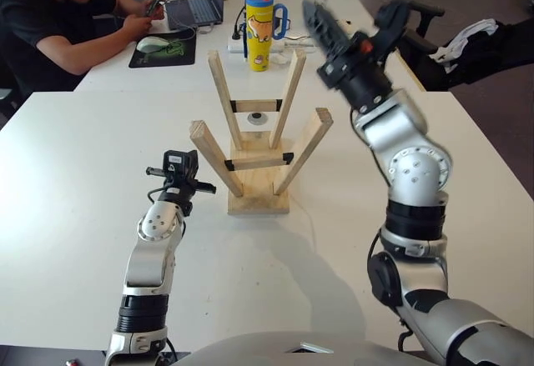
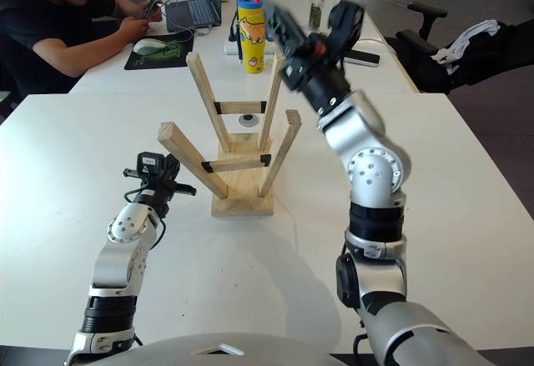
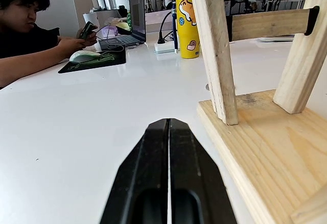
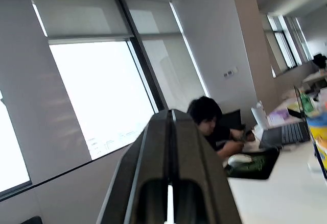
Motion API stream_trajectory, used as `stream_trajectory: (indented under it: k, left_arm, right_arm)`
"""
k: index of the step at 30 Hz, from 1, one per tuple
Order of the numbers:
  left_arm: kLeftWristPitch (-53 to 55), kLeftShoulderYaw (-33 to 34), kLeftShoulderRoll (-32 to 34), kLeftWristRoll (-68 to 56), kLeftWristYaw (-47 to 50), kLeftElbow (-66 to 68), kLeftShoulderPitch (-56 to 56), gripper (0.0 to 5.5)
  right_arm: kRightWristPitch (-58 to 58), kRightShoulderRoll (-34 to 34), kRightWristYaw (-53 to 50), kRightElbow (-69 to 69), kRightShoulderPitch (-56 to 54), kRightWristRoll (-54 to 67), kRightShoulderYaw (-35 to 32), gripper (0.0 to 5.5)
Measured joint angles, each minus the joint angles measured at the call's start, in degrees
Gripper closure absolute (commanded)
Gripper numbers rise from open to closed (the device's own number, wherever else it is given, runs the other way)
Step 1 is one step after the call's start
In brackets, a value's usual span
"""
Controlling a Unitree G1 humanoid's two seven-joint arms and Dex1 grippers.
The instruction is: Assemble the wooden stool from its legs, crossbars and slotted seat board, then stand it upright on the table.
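1. The stool (image 1: pixel 259 145) stands upside down near the middle of the white surface (image 1: pixel 83 183), a little closer to its far edge than to its near edge.
2. Its seat board (image 1: pixel 260 201) lies flat on the surface, and four legs rise from it and lean outward.
3. The near left leg (image 1: pixel 215 157) and near right leg (image 1: pixel 304 151) are joined by a crossbar (image 1: pixel 260 162) with dark ends. A second crossbar (image 1: pixel 255 106) joins the far left leg (image 1: pixel 225 99) and far right leg (image 1: pixel 288 95).
4. The left pincer (image 3: pixel 168 127) sits low over the surface, just off the left side of the seat board and not touching it. Its fingers (image 3: pixel 148 173) are pressed together and hold nothing.
5. The left wrist view looks along the pincer past the far left leg, with the seat board's corner just beside the tip.
6. The right pincer (image 4: pixel 171 114) is raised high over the far edge of the surface, above the upturned end of the far right leg and apart from it. Its fingers are pressed together with nothing between them.
7. A small dark round object (image 1: pixel 256 118) lies on the surface behind the seat board, seen between the far legs.
8. Beyond the far edge, a second surface carries a yellow cup (image 1: pixel 260 37) with a red straw, a laptop (image 1: pixel 196 3) and a mouse (image 1: pixel 153 43) on a dark mat (image 1: pixel 167 56).
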Motion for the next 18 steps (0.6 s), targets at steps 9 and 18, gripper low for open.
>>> stream_trajectory:
  k: [9, 18]
  left_arm:
    - [-0.12, 0.44, -0.09, -0.02, 0.82, -0.06, 1.42, 5.50]
    - [0.37, -0.89, -0.47, -0.15, 0.08, -0.10, 1.11, 5.50]
  right_arm:
    - [5.87, -2.03, -4.56, -3.39, 4.80, 1.86, 4.00, 5.49]
    - [-1.05, -1.00, -5.26, -0.95, 16.34, -13.23, 13.77, 5.49]
